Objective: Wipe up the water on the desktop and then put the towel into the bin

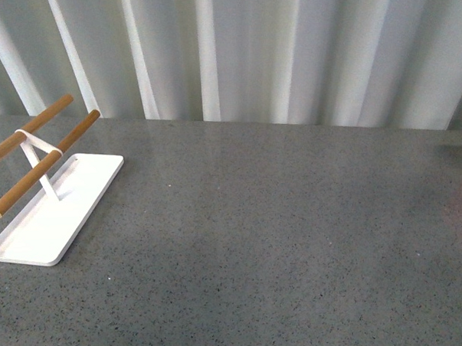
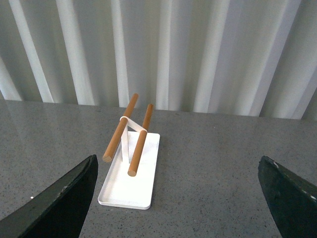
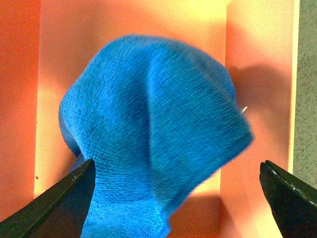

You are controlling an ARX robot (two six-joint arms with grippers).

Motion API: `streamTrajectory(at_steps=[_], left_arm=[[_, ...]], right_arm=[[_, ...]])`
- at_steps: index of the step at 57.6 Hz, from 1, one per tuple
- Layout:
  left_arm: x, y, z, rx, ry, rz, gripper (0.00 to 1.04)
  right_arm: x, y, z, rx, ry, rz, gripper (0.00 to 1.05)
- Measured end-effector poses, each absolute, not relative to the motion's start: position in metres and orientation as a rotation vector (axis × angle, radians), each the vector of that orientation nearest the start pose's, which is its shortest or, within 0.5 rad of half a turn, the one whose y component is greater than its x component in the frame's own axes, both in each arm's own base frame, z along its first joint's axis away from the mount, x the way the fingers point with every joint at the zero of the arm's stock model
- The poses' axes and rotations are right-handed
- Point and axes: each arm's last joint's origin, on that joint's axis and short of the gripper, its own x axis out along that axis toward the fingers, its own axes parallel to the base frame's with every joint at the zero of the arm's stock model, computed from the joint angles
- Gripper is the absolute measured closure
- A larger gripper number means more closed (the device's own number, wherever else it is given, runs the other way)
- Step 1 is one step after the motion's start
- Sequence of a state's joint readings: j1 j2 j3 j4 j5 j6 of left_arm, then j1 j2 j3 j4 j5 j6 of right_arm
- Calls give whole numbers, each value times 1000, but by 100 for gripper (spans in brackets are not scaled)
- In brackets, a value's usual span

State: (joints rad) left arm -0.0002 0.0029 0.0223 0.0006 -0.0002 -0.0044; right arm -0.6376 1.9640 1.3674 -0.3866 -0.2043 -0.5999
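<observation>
Right jaws wide over orange bin (image 3: pixel 131 20), towel (image 3: pixel 153 134) dropping in blurred; a trailing fold could snag. Left jaws wide, empty.

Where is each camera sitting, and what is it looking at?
Front view: on the robot's body, facing the speckled dark-grey desktop and white tray with a wooden two-bar rack; no arms show.
Left wrist view: sees its wide-open left gripper, sharing that tray.
Right wrist view: over the orange bin, the open right gripper flanking the fluffy blue towel.
</observation>
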Motion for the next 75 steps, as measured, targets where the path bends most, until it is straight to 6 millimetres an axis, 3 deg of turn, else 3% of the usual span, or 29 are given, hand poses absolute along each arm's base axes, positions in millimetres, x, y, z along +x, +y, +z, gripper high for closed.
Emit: streamTrajectory(at_steps=[19, 30, 36, 46, 55, 63, 75], left_arm=[[96, 0, 171, -4, -20, 0, 7], [96, 0, 171, -4, -20, 0, 7], [96, 0, 171, -4, -20, 0, 7], [96, 0, 171, -4, -20, 0, 7], [96, 0, 171, -4, -20, 0, 7], [96, 0, 171, -4, -20, 0, 7], [96, 0, 171, -4, -20, 0, 7]], right_arm=[[329, -221, 252, -124, 657, -44, 7], [296, -183, 286, -185, 458, 16, 7], [273, -150, 299, -204, 371, 92, 7], [239, -107, 298, -211, 312, 216, 7], [216, -87, 296, -214, 289, 263, 7], [197, -64, 279, -156, 57, 10, 30], [172, -37, 242, -42, 0, -2, 66]])
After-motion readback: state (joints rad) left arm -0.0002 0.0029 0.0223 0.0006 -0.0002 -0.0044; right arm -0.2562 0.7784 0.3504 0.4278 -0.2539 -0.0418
